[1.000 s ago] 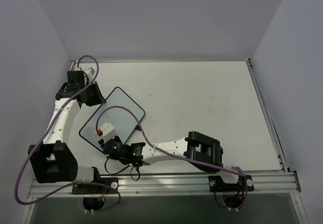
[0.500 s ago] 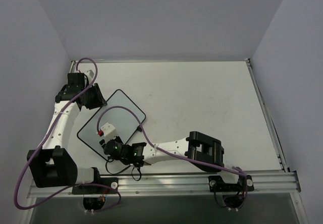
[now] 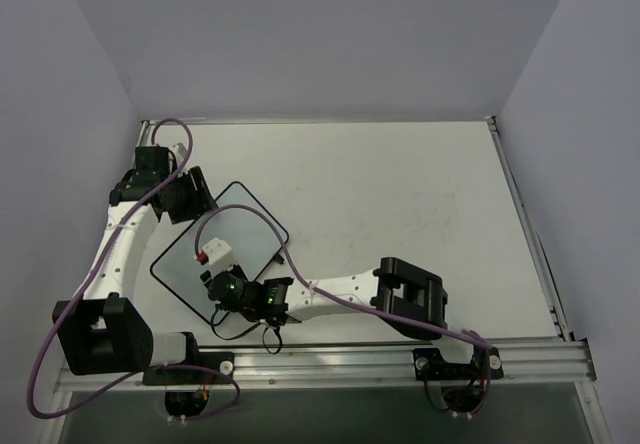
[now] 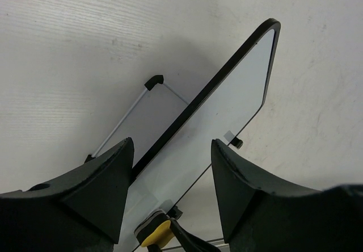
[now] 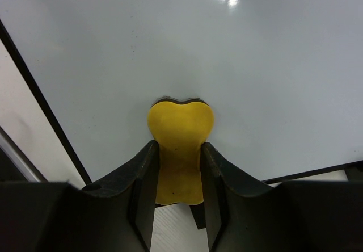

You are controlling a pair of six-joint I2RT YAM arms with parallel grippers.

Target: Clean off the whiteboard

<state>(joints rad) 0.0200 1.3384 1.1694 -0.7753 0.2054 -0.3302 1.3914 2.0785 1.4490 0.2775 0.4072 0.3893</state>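
The whiteboard (image 3: 243, 226) lies cornerwise on the table at the left, white with a thin black frame. My left gripper (image 3: 190, 198) is at its far left edge. In the left wrist view it (image 4: 172, 150) is open, with the board's black-framed edge (image 4: 238, 87) running between the fingers without touching them. My right gripper (image 3: 212, 270) is over the board's near part, shut on a yellow eraser block (image 5: 180, 121) that presses flat on the glossy surface (image 5: 244, 59). No writing shows there. The eraser (image 4: 154, 233) also shows low in the left wrist view.
A thin wire leg (image 4: 122, 121) with a black end folds out under the board's raised edge. Small black feet (image 4: 236, 143) sit on the board's other edge. The aluminium rail (image 3: 330, 359) runs along the near table edge, and grey walls close in the left, back and right.
My left gripper has opened and let go of the board's edge. The board has slid and turned slightly to the left. The right gripper has moved a little further onto the board with the eraser.
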